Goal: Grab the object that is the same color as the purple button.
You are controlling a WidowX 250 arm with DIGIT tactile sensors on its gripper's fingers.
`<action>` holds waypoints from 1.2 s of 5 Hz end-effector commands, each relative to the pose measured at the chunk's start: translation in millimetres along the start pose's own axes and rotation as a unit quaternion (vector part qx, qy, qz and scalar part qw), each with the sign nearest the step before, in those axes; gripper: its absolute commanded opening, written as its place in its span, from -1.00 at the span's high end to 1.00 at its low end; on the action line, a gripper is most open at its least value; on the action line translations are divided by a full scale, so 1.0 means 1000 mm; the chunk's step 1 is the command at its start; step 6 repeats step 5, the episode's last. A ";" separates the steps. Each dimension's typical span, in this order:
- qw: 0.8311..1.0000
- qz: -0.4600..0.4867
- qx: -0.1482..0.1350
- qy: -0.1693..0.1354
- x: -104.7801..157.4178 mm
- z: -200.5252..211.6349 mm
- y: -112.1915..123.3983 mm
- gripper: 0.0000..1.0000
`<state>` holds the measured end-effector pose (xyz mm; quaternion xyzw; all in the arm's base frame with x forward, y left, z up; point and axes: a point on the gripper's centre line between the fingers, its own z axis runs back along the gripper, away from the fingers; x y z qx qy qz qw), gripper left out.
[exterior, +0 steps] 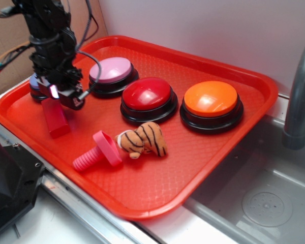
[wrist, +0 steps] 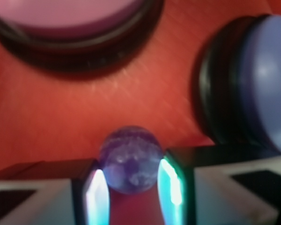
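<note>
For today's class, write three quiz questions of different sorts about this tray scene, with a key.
1. True or false: the purple ball sits between the gripper's fingers.
2. Which button lies closest to the toy tiger? A) pink button B) red button C) purple button
3. Fill in: the pink screw lies on the red ____.

Key: 1 true; 2 B; 3 tray.
</note>
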<state>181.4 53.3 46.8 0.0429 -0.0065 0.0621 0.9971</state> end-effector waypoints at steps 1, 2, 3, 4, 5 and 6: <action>0.998 -0.028 -0.010 -0.056 0.007 0.075 -0.012 1.00; 0.993 -0.083 -0.058 -0.062 0.005 0.103 -0.029 1.00; 0.986 -0.134 -0.089 -0.053 0.000 0.121 -0.049 1.00; 0.983 -0.151 -0.095 -0.042 -0.003 0.128 -0.061 1.00; 0.988 -0.131 -0.077 -0.016 -0.006 0.125 -0.052 1.00; 0.988 -0.131 -0.077 -0.016 -0.006 0.125 -0.052 1.00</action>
